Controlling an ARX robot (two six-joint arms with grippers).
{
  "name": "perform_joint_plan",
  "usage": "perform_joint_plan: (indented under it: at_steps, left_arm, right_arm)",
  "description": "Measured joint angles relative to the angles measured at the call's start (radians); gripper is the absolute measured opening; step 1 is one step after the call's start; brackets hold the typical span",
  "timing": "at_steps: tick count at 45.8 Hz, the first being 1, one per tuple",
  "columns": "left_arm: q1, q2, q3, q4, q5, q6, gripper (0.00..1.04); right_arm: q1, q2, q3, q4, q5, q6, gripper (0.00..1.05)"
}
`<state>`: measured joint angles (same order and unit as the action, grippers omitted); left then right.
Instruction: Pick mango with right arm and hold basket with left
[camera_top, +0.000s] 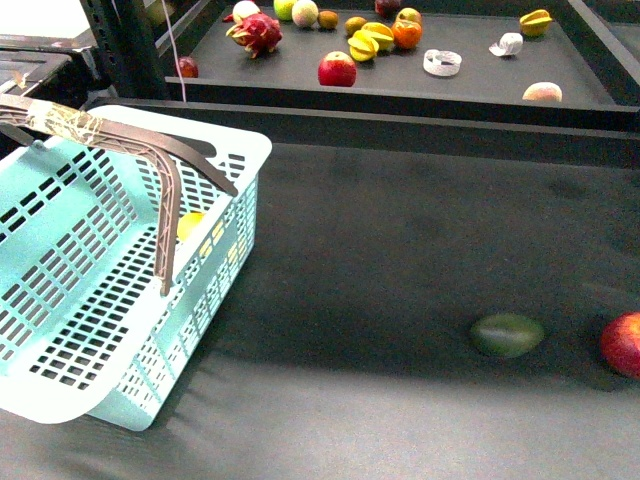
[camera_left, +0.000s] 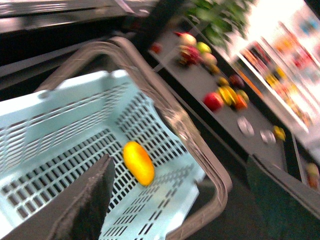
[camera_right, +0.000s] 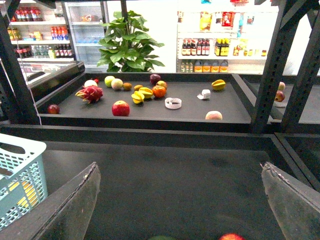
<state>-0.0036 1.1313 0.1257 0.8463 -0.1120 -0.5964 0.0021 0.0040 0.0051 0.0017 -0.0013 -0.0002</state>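
Front view: the turquoise slotted plastic basket (camera_top: 90, 270) fills the left side of the frame, tilted, its grey-brown handles (camera_top: 160, 170) arching over it, one wrapped in clear tape. A patch of the yellow mango (camera_top: 190, 224) shows inside, behind a handle. On the dark matte table (camera_top: 400, 250) at lower right lie a dark green oval fruit (camera_top: 507, 335) and, well apart at the right edge, a red apple (camera_top: 623, 343). Neither gripper appears here. A tray (camera_top: 470, 90) of mixed fruit runs along the top.

Left wrist view, blurred: the smooth oval mango (camera_left: 138, 163) rests on the basket's (camera_left: 60, 125) slotted floor at centre. The left gripper (camera_left: 185, 200) has its dark fingers (camera_left: 85, 205) spread wide at the lower corners, with a handle (camera_left: 175, 120) passing between them.

Right wrist view: the right gripper (camera_right: 182, 210) is spread wide and empty, its fingers (camera_right: 70, 210) at the lower corners. The basket's (camera_right: 20, 175) corner sits at lower left.
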Motion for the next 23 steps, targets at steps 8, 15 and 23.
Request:
perform_joint_plan:
  at_steps: [8,15,23]
  left_arm:
    - [0.001,-0.127,-0.056,0.089,0.111,0.454,0.49]
    - [0.002,-0.232,-0.088,-0.003,0.113,0.547,0.24]
    - [0.002,-0.371,-0.105,-0.116,0.112,0.575,0.04]
  right_arm:
    - [0.0,0.0,0.0,0.0,0.0,0.0,0.96]
    - [0.0,0.0,0.0,0.0,0.0,0.0,0.96]
    - [0.0,0.0,0.0,0.0,0.0,0.0,0.96]
